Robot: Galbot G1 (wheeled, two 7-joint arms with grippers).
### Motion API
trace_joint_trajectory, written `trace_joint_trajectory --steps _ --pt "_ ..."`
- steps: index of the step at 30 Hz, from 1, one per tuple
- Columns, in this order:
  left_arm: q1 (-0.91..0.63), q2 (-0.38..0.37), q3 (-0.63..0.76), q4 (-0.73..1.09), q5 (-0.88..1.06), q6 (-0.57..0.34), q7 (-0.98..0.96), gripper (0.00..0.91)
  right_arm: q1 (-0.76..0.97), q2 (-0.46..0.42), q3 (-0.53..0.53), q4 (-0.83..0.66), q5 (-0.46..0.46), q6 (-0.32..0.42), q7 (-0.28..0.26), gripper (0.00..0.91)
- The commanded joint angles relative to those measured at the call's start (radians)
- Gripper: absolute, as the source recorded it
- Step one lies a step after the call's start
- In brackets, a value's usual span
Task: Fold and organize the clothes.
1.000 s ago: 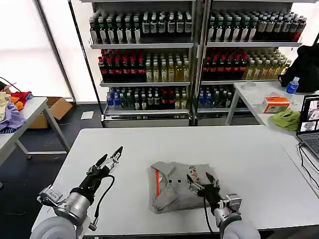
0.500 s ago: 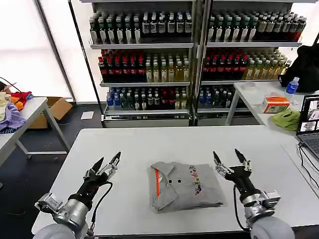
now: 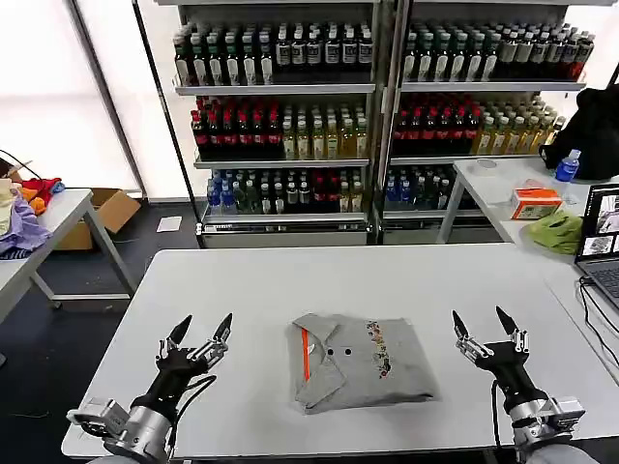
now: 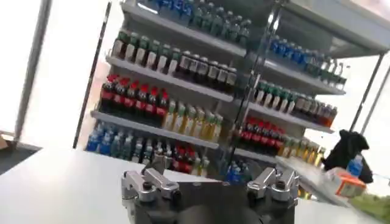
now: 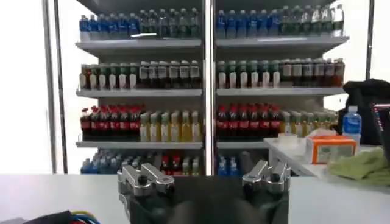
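While both arms hang clear of the fabric, a folded pile of light grey clothes (image 3: pixel 360 361) lies at the lower centre of the head view on the white worktop (image 3: pixel 290 280). An orange-red placket stripe (image 3: pixel 305 353) with dark buttons shows on its left side, and a small multicoloured print (image 3: pixel 377 348) sits right of centre. At the lower left, the left gripper (image 3: pixel 199 335) is raised above the worktop with its fingers spread apart, holding nothing. At the lower right, the right gripper (image 3: pixel 484 327) is likewise spread wide and empty, near the pile's right edge but not touching it. Shelves of bottled drinks (image 3: pixel 377 106) fill the upper frame behind the worktop.
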Motion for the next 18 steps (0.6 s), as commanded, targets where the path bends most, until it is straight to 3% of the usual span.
trace_joint_trajectory --steps 1,11,18 --pt "0.038 -0.037 -0.009 0.017 0.163 -0.037 0.082 0.907 -0.057 0.012 0.043 0.001 0.024 0.059 -0.023 0.907" --pt "0.023 -0.061 -0.036 -0.014 0.217 -0.045 0.107 0.907 -0.053 0.014 0.030 0.026 0.041 0.033 -0.019 0.907" --pt "0.057 -0.028 -0.038 -0.036 0.182 -0.039 0.115 0.907 -0.049 0.035 0.037 0.056 0.035 0.002 -0.020 0.907"
